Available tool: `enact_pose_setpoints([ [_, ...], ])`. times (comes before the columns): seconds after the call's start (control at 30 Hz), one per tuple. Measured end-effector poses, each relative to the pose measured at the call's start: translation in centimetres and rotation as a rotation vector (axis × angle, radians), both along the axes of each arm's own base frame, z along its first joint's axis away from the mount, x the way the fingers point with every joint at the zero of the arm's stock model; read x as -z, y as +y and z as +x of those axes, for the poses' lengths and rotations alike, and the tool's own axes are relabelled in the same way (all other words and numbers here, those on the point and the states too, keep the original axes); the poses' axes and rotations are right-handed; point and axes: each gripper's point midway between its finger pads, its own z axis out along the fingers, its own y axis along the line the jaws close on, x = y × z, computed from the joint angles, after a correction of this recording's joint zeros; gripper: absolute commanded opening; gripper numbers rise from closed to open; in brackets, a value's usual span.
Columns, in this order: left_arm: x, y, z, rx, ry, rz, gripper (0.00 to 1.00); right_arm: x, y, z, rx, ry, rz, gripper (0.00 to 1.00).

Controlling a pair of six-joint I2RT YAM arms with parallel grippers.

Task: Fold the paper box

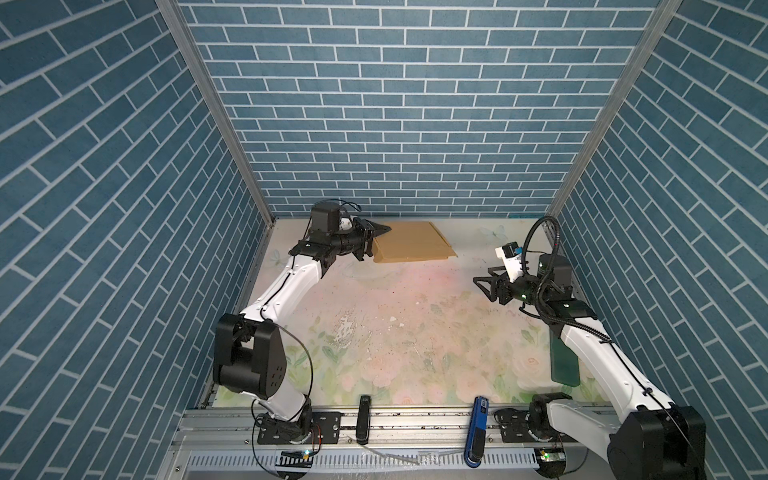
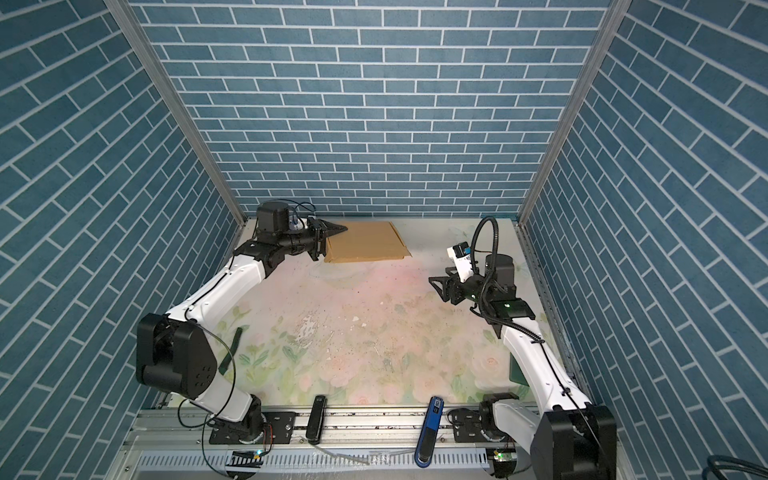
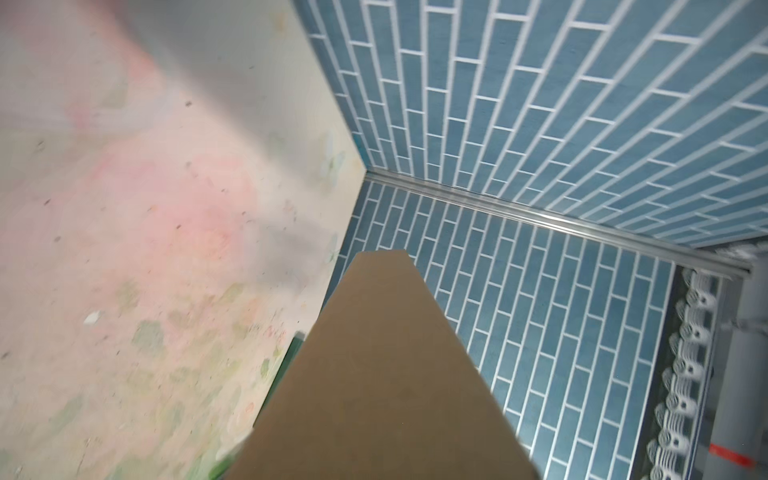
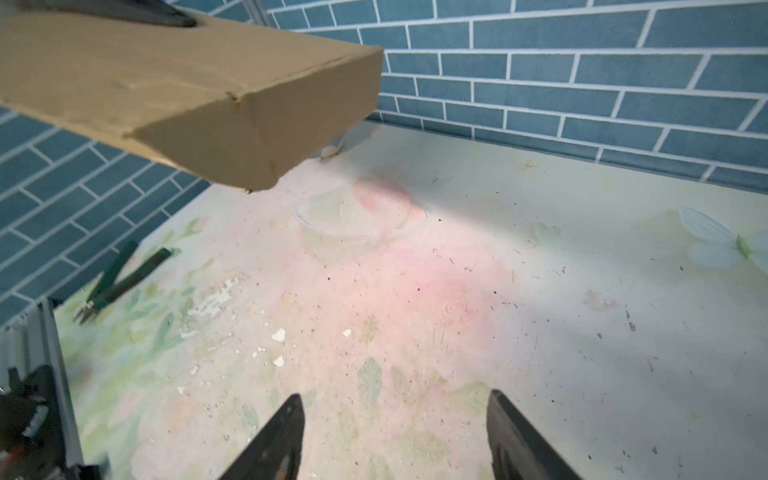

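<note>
**Folded paper box held aloft in the left gripper, folding apparently near its end**

The left gripper (image 1: pixel 376 241) is clamped on one edge of the paper box (image 1: pixel 411 243), which reaches straight out from its fingertips. In the right wrist view the box hangs clear above the table (image 1: pixel 395 332), with one black finger lying on its top face. It reads as a shallow closed box with slightly crumpled corners; whether every flap is tucked cannot be told. The right gripper (image 1: pixel 484 289) stands with jaws apart and empty, facing the box's free end but well apart from it. The step in hand looks like final handling. The next move probably calls for lowering the box flat onto the table beneath the left gripper before letting go, or for the right gripper closing in to press the lid.
</note>
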Motion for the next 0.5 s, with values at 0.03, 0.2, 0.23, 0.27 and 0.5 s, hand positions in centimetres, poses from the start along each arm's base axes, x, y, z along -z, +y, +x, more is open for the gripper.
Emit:
enact_pose_setpoints([
  [0.03,0.8,0.0,-0.1,0.006,0.053,0.012,0.05,0.4,0.3,-0.2,-0.022,-0.019,-0.018,0.68],
  [0.2,2.9,-0.3,-0.8,0.065,0.253,0.073,0.02,1.5,1.9,-2.3,-0.149,-0.100,-0.049,0.69],
  [0.23,2.9,-0.3,-1.0,0.078,0.279,0.082,0.01,1.3,2.4,-2.7,-0.175,-0.118,-0.055,0.69],
  [0.27,3.0,-0.3,-1.3,0.092,0.309,0.092,0.00,1.0,2.9,-3.2,-0.205,-0.141,-0.063,0.69],
  [0.5,2.9,-0.5,-3.5,0.228,0.450,0.147,0.00,1.1,5.3,-5.6,-0.314,-0.268,-0.103,0.69],
])
